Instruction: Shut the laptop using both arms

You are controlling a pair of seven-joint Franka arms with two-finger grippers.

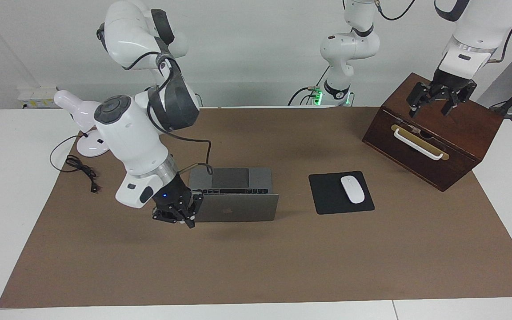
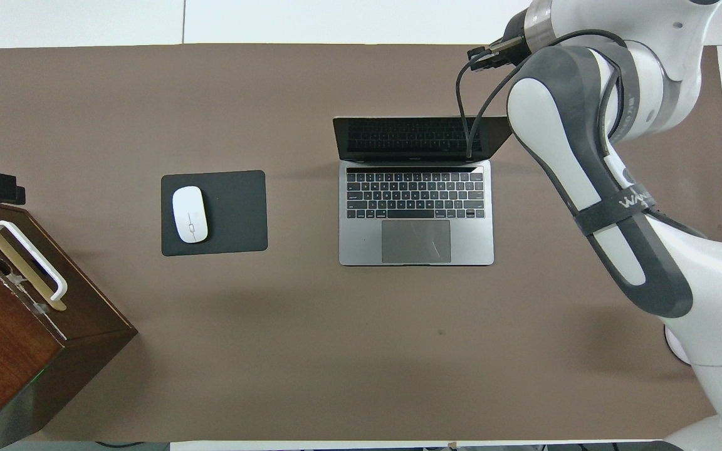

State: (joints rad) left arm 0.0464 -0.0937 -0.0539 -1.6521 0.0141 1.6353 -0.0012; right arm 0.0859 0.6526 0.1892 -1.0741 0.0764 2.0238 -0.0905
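Right arm (image 1: 134, 138): a white Franka arm reaches down from its base toward the table's middle, its dark cable looping over the laptop's deck.
Right gripper (image 1: 180, 218): fingertips drawn together, low at the lid's edge on the right arm's side; whether it touches the lid cannot be told. In the overhead view the gripper shows just past the lid's far edge.
Laptop (image 2: 416, 213): silver-grey, open on the brown mat (image 2: 311, 351) near the table's middle, lid upright with its dark logo facing away from the robots, black keys and grey trackpad facing them.
Mouse pad (image 2: 235, 213): black, square, beside the laptop toward the left arm's end.
Mouse (image 2: 190, 213): white, lying on the pad's half nearer the wooden box.
Wooden box (image 1: 460, 146): dark brown, with a white handle (image 1: 418, 144) on a brass plate, at the left arm's end of the table.
Left gripper (image 1: 435, 104): fingers spread wide, holding nothing, hanging over the box's top as its arm waits.
Cord (image 1: 80, 169): black, coiled at the right arm's end of the table, near a white round base.
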